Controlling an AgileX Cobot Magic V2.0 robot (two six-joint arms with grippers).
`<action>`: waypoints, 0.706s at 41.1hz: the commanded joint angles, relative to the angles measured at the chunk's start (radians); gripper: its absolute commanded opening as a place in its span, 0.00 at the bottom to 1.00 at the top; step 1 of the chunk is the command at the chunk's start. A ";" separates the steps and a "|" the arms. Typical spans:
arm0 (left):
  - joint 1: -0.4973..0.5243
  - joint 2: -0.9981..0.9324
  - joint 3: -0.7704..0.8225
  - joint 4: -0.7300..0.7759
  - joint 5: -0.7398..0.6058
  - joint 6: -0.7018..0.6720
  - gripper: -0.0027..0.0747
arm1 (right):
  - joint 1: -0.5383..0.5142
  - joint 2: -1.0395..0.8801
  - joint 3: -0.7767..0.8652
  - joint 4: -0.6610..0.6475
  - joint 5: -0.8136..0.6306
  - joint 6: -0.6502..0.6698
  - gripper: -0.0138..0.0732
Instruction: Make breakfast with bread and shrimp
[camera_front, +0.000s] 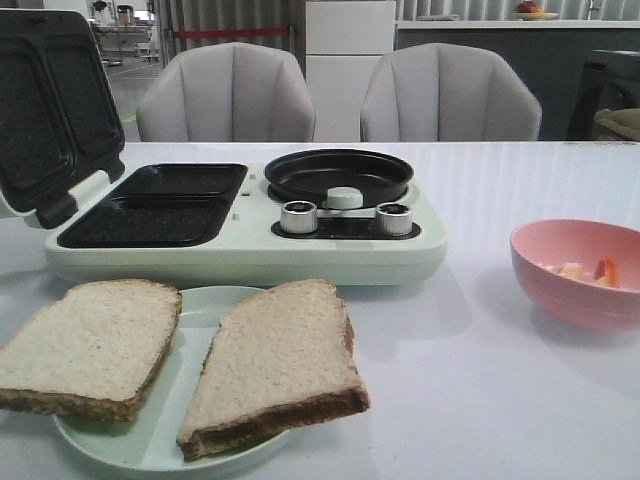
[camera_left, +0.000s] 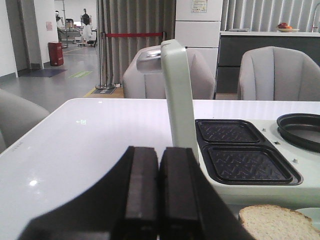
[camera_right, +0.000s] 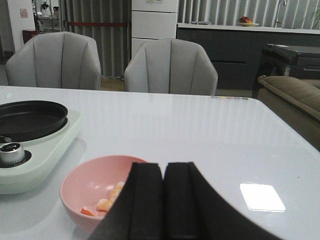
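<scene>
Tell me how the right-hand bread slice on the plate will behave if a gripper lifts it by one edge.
The right bread slice looks thin and broad, so it would probably sag or fold. Its pale crumb seems soft, so pinching jaws may dent or tear it. It overhangs the plate, which likely leaves an edge free to grasp.

Table (camera_front: 520, 400): white, smooth, glossy; reflects window light.
Breakfast maker (camera_front: 250, 255): pale green plastic look, smooth, satin sheen.
Sandwich plates (camera_front: 160, 205): black, matt, embossed texture; same on raised lid (camera_front: 45, 100).
Round pan (camera_front: 338, 175): black, smooth, slight sheen.
Knobs (camera_front: 298, 216): shiny metal rims, dark tops.
Bread (camera_front: 275, 365): pale porous crumb, rough; dark coarse crust.
Plate (camera_front: 150, 440): pale green, smooth, glazed look.
Bowl (camera_front: 580, 275): pink, smooth, semi-matt.
Shrimp (camera_front: 590, 271): moist-looking, pale with orange.
Left gripper (camera_left: 159, 192), right gripper (camera_right: 163, 197): pads black, matt, rubber-like.
Chairs (camera_front: 225, 95): grey, channelled upholstery.
</scene>
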 joint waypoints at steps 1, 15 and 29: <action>-0.009 -0.024 0.032 -0.008 -0.092 -0.008 0.17 | -0.004 -0.020 -0.005 -0.004 -0.092 -0.009 0.18; -0.009 -0.024 0.032 -0.008 -0.092 -0.008 0.17 | -0.004 -0.020 -0.005 -0.004 -0.092 -0.009 0.18; -0.009 -0.024 0.032 -0.003 -0.136 -0.008 0.17 | -0.004 -0.020 -0.005 -0.004 -0.092 -0.009 0.18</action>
